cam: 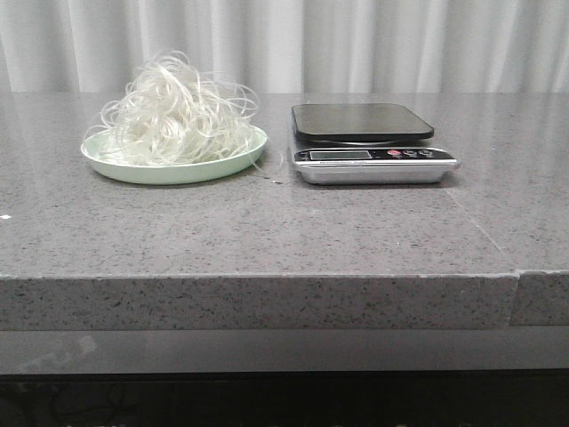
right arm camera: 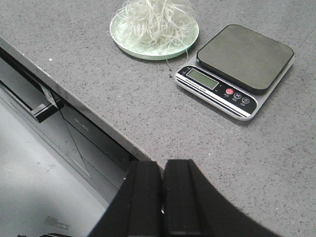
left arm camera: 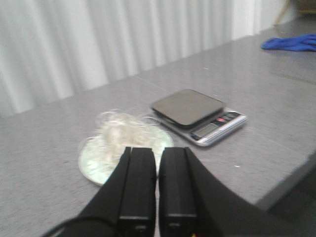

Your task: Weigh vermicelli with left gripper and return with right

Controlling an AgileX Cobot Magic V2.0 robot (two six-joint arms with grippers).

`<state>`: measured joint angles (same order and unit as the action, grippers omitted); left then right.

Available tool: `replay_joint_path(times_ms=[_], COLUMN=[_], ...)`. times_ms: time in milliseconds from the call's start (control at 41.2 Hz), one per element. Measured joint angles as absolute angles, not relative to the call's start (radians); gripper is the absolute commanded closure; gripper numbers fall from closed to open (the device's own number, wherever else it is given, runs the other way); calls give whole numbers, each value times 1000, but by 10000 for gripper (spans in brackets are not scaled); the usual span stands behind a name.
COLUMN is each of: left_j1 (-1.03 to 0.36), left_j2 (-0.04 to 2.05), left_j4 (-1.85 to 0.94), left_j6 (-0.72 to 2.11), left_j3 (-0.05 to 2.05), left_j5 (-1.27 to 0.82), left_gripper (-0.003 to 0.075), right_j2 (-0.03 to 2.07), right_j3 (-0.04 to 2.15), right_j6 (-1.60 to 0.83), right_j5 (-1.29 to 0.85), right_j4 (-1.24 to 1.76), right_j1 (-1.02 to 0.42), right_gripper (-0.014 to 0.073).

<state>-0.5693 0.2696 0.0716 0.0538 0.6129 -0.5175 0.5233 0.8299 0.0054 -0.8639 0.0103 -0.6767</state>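
The vermicelli (cam: 178,111) is a fluffy white heap on a pale green plate (cam: 173,169) at the left of the grey table. It also shows in the left wrist view (left arm camera: 126,133) and the right wrist view (right arm camera: 155,17). A silver kitchen scale (cam: 369,142) with a dark, empty platform stands to the right of the plate; it also shows in the left wrist view (left arm camera: 197,113) and the right wrist view (right arm camera: 237,69). My left gripper (left arm camera: 158,150) is shut and empty, above and short of the plate. My right gripper (right arm camera: 163,165) is shut and empty, over the table's front edge. Neither gripper shows in the front view.
The grey stone table (cam: 267,231) has a seam at its front right. A blue cloth (left arm camera: 291,43) lies far off on the table in the left wrist view. Below the table's front edge is a dark cabinet front (right arm camera: 64,123). A white curtain hangs behind.
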Motion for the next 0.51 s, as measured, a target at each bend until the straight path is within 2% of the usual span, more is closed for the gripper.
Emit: replay_joint_path(times_ms=[315, 509], left_j1=[-214, -64], left_j2=[32, -5], left_j4=[78, 40], left_j6=[54, 54], left_j3=[263, 70], left_j5=[-331, -207], left_gripper=[574, 574], right_j2=[523, 523], right_j3=[830, 830], right_j6=[5, 5], right_j5=[-864, -865], right_j4=[10, 10], right_j1=[-677, -677], right_gripper=[434, 434])
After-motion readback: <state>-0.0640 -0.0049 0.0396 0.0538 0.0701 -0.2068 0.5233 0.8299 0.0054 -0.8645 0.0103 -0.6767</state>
